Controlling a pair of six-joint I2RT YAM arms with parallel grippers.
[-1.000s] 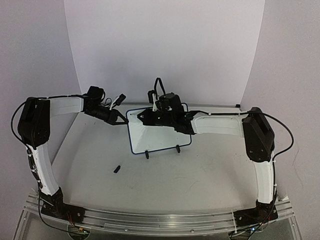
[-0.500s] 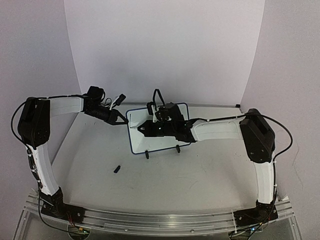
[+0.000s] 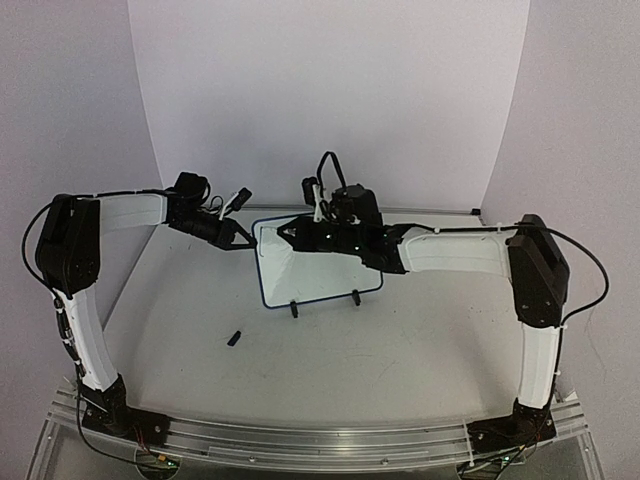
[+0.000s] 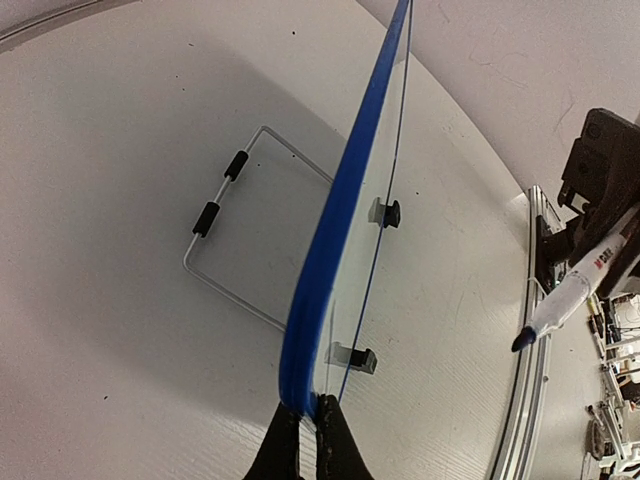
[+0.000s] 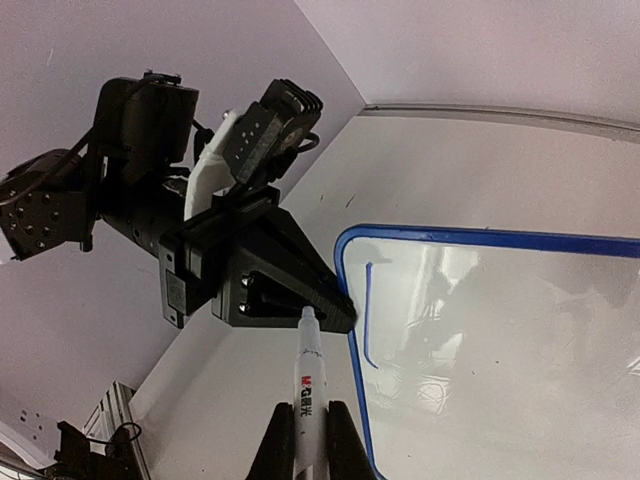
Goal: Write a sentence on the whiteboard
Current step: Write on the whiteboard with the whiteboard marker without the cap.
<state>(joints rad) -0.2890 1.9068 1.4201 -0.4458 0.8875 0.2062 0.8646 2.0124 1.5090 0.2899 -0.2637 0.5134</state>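
White worktop [image 3: 400, 340], pale backdrop. The whiteboard [image 3: 320, 278] stands mid-worktop on its black clip feet. My left end effector [image 4: 310, 415] is clamped tight on the board's blue edge. My right end effector [image 5: 308, 425] is closed around a marker [image 5: 309, 375], tip near the board's upper left corner; I can't tell if it touches. One short blue stroke [image 5: 367, 310] is there. A small black piece [image 3: 233, 337] lies nearer the arms.

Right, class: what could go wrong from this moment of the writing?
The left gripper pinches only the edge of the blue-framed white whiteboard, so writing pressure may tilt it on its wire stand. The white marker pen in the right gripper may hit the nearby left gripper.
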